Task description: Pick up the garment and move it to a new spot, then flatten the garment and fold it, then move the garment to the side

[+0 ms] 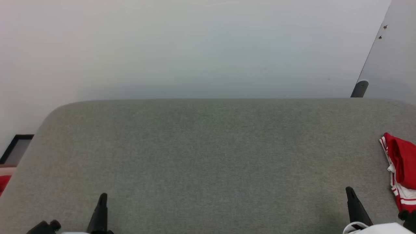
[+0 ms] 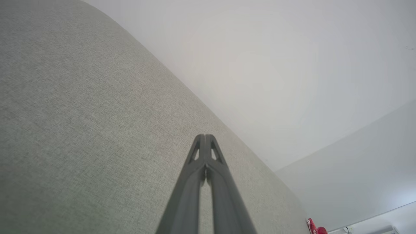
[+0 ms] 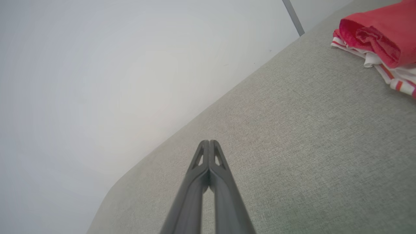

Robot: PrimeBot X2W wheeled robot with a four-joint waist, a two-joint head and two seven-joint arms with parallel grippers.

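Observation:
The garment (image 1: 402, 165), red with white striped trim, lies folded in a bundle at the right edge of the grey fabric table (image 1: 208, 152). In the right wrist view the garment (image 3: 380, 35) sits at the upper right, well away from the fingertips. My right gripper (image 1: 349, 189) stands shut and empty near the front edge, to the left of the garment; its tips (image 3: 209, 141) touch each other. My left gripper (image 1: 103, 195) is shut and empty at the front left, with its tips (image 2: 205, 136) pressed together. A sliver of the garment (image 2: 314, 227) shows at the bottom right of the left wrist view.
A pale wall (image 1: 195, 48) rises behind the table. A grey panel with a dark post (image 1: 360, 88) stands at the back right. At the far left, beyond the table's rounded corner, are a dark frame (image 1: 16, 148) and something red (image 1: 4, 182).

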